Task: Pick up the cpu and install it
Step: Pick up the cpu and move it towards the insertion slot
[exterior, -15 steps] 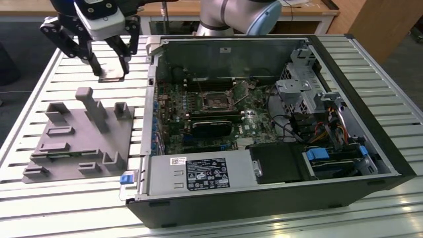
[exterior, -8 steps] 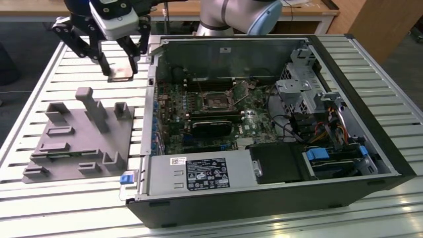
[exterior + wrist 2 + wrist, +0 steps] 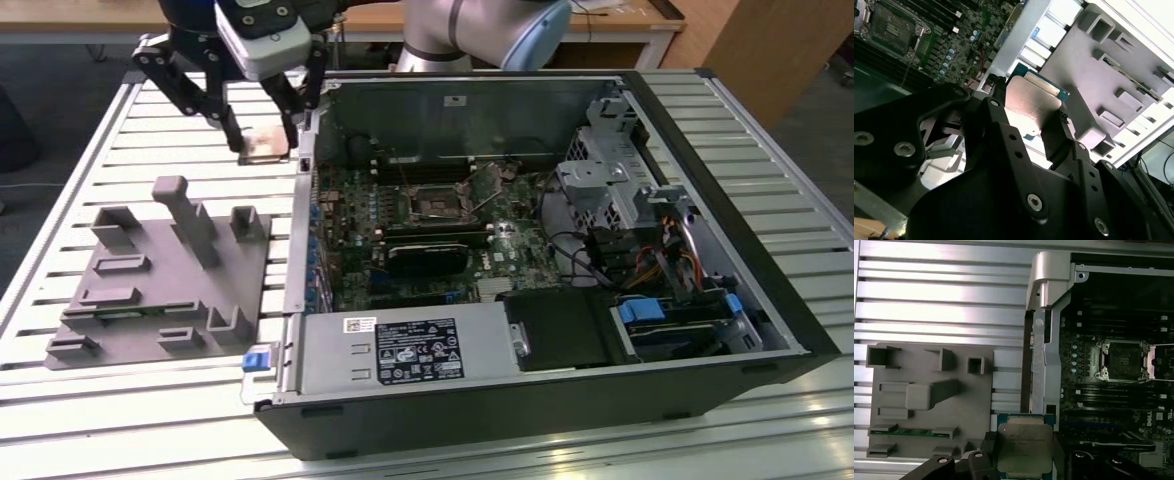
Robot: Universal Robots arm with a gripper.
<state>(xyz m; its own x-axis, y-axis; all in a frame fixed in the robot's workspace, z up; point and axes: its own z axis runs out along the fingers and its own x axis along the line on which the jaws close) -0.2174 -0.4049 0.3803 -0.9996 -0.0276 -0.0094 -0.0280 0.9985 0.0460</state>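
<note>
Exterior view: silvery slatted metal table (image 3: 134,420) carries everything. On it lies a large black desktop computer case (image 3: 747,200), side panel off, interior facing up. Inside it is a green motherboard (image 3: 400,230) with a dark square metal-framed socket (image 3: 435,203). In the first wrist view the socket (image 3: 1123,359) has its hinged metal plate swung open to one side. Cables and drive bays crowd the case toward the exterior view's right.

A grey plastic fixture with upright posts and slots (image 3: 147,300) sits on the table, just beside the case on the exterior view's left. One of its slots holds a thin green strip (image 3: 909,431) (seen in the first wrist view).

The black two-finger gripper (image 3: 267,143) hangs over the table beyond the fixture's far end, just outside the case's corner wall. Its jaws are closed narrow on the cpu (image 3: 264,145), a thin flat square chip with a pale metal top.

In both wrist views the fingers (image 3: 996,115) (image 3: 989,452) press the cpu (image 3: 1029,97) (image 3: 1024,447) from two opposite edges, lid face exposed. It hangs over the strip of table between the fixture and the case wall, well apart from the socket. Open slats lie behind it.
</note>
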